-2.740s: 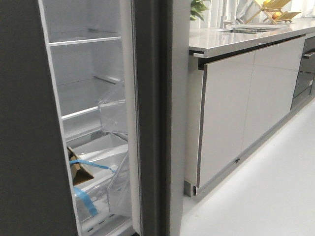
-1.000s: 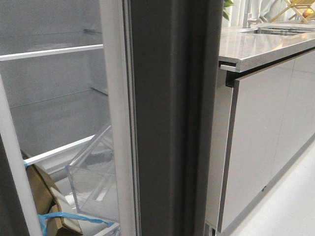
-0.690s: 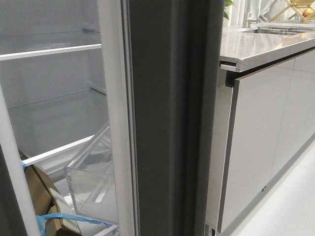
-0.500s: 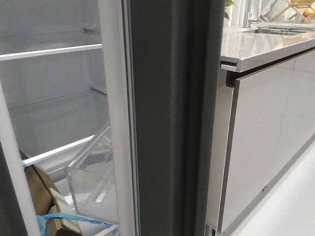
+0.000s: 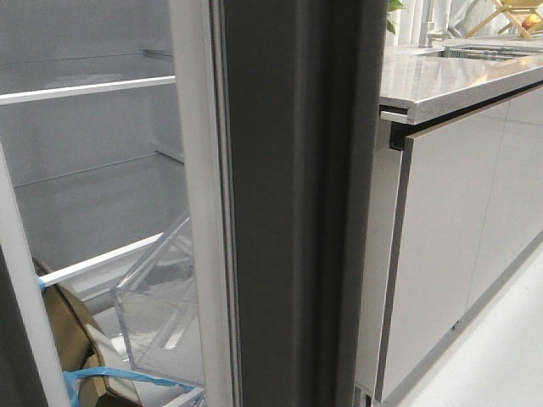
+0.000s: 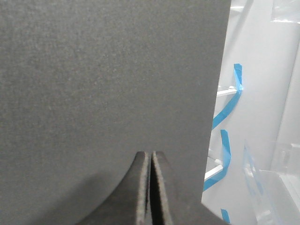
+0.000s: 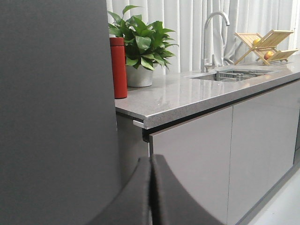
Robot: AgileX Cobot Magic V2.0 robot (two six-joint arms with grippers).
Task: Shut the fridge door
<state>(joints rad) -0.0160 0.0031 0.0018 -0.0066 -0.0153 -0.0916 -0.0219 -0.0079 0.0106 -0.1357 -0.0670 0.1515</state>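
The fridge door (image 5: 297,203) stands ajar, edge-on beside the counter (image 5: 450,80), filling my front view. My left claw (image 6: 150,187) is pressed together against the door's dark face (image 6: 103,84). My right claw (image 7: 151,192) is also pressed together, beside the door (image 7: 51,112). Neither arm shows from the front.

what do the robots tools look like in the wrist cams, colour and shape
Only the fingertips show. The left tool has two matte black fingers with curved outer edges narrowing to a blunt tip, with a thin seam between them. The right tool looks the same. No cables, markings or arm links are visible.
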